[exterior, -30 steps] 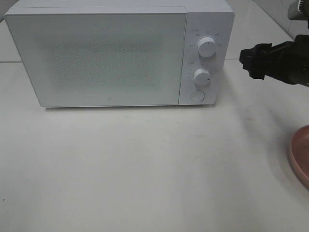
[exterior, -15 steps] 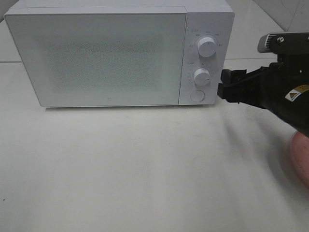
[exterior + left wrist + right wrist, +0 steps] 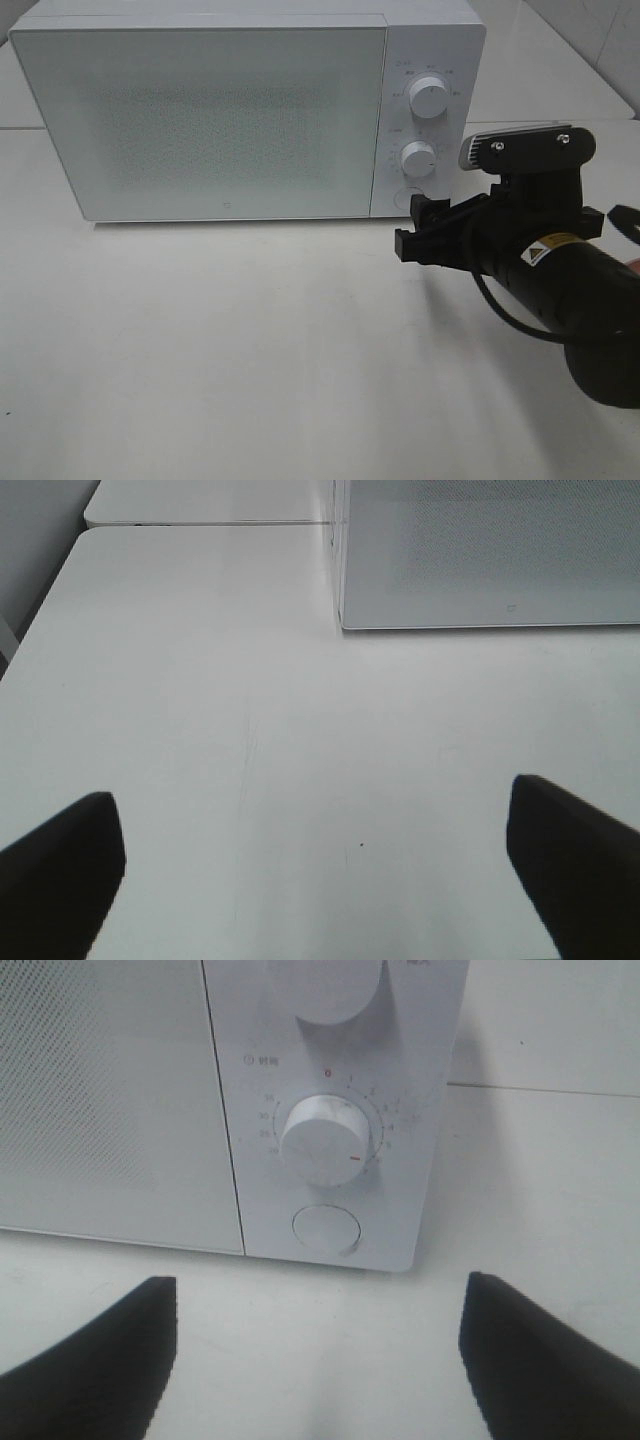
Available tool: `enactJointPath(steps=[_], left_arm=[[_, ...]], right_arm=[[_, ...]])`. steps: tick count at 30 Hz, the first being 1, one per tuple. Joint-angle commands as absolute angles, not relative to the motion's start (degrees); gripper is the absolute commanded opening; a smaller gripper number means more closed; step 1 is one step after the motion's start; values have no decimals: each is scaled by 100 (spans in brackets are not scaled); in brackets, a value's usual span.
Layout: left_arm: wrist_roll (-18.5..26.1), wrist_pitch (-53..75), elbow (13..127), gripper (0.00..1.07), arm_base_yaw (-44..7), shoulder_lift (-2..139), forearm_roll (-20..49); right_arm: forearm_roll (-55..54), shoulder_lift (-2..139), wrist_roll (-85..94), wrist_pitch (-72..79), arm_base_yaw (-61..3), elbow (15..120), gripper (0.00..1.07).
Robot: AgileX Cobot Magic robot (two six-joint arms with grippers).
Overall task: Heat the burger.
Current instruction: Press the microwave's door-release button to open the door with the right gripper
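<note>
Right gripper (image 3: 411,225) centre-right, jaws apart, empty, just before microwave (image 3: 220,120) round button (image 3: 326,1229) (likely door release). Press square-on with one fingertip, avoid lower dial (image 3: 325,1140) just above. Door shut. Burger in no view. Left gripper (image 3: 320,880) jaws wide. Table (image 3: 250,350) lower left gives door-swing room.

The burger shows in none of the views, and the speckled window does not let one see whether it sits inside. The white microwave (image 3: 230,120) stands upright at the back of the worktop (image 3: 250,350), its wide door (image 3: 200,120) shut flush against the body. On its right is a narrow control panel with an upper dial (image 3: 429,97), a lower dial (image 3: 326,1141) whose orange mark sits away from the red zero at the top of its scale, and beneath them a round button (image 3: 326,1229).
</note>
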State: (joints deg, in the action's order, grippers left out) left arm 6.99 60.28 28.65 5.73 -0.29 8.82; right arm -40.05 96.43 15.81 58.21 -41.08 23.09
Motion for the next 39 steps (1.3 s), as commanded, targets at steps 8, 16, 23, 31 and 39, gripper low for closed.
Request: enactJointPath(steps=[8,16,23,31,39], left_arm=[[705,5953,2848,98,579,-143,871],[705,5953,2848,98,579,-143,871],[705,5953,2848,98,579,-143,871],[705,5953,2848,98,579,-143,871],[705,5953,2848,98,579,-143,871]], right_arm=[[-4721,9843,1650,6033,-4641,2303,75],[-4727,9843,1295,5953,-4641,2303,70],[-4727,9843,-430,5936,-4641,2303,61],[-4715,9843,-2956,5896,-4641,2303,49],[-4704,9843,-5059,5483,-4641,2303,29]])
